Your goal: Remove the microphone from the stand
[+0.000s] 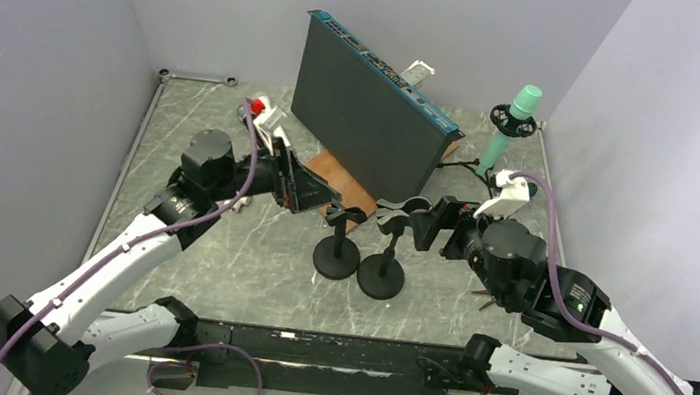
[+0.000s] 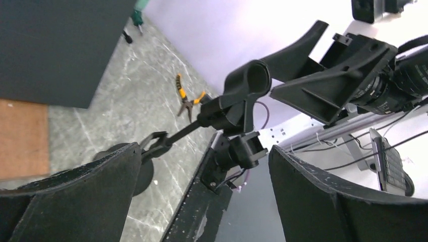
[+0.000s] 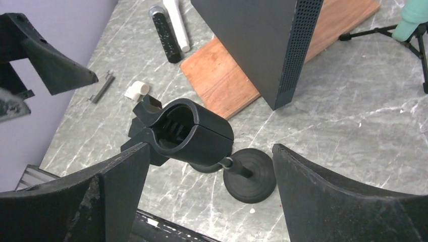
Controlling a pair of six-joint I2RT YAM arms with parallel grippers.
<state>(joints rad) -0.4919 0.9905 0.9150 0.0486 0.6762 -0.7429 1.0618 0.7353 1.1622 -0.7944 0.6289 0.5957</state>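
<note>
A teal microphone (image 1: 511,125) stands upright in the ring mount of a small tripod stand (image 1: 490,169) at the back right, far from both grippers; its lower end shows in the right wrist view (image 3: 413,19). Two black round-base stands (image 1: 337,256) (image 1: 381,277) sit mid-table, and both their clips look empty. My right gripper (image 1: 423,225) (image 3: 211,151) is open, its fingers either side of one empty clip (image 3: 189,132) without touching it. Left of the stands my left gripper (image 1: 318,194) (image 2: 204,166) is open, facing the other clip (image 2: 247,83).
A large dark panel box (image 1: 367,109) stands on a wooden board (image 1: 338,181) behind the stands. A black cylinder (image 3: 164,27), a white cylinder (image 3: 176,20) and a small white piece (image 3: 137,91) lie at the left. Yellow-handled pliers (image 2: 188,98) lie on the marble.
</note>
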